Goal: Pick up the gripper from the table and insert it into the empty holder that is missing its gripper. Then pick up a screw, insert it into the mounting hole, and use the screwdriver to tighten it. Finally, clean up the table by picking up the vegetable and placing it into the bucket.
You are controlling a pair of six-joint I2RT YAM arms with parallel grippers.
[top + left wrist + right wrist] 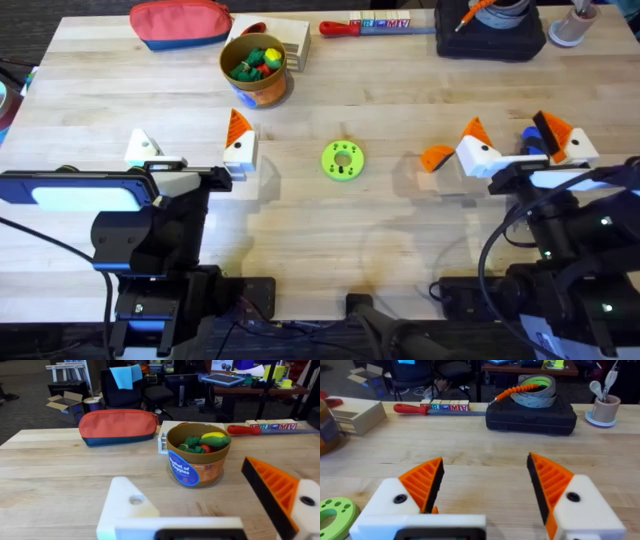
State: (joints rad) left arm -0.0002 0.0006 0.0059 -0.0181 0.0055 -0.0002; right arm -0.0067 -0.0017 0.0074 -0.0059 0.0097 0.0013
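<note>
The loose orange gripper finger [437, 157] is lying flat on the wooden table [400, 110], just to the left of the right gripper. The empty holder [143, 148] is sitting as the outer white wedge of the left gripper [190, 150], its mounting hole [136, 500] showing as a dark dot on the bare sloped face in the left wrist view. Opposite it, the left arm's other block is carrying its orange ribbed finger [272, 487], and the two are standing well apart, gripping nothing. The right gripper is likewise spreading wide, both orange pads [551, 480] facing each other across bare wood. A lime-green disc [343, 160] with holes is resting near the table's middle. Farther back, the tan bucket [255, 70] with a blue label is holding green, yellow and red toy pieces, beside a red pouch [181, 23], a wooden box [290, 40] and a red-handled file [340, 28]. A black case [490, 38] is sitting at the far right.
</note>
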